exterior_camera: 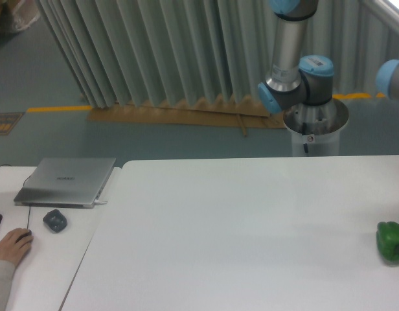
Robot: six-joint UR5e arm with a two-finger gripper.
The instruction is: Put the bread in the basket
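Observation:
The bread is out of view, and no basket shows either. Only the arm's base and lower joints (pixel 296 78) show at the back right, behind the white table (pixel 238 233). The gripper itself is out of the frame, so its state does not show. A green bell pepper (pixel 392 241) lies at the table's right edge.
A closed grey laptop (pixel 67 181) and a small dark object (pixel 54 221) sit on a second table at the left. A person's hand on a mouse (pixel 13 245) is at the lower left. A folded curtain wall stands behind.

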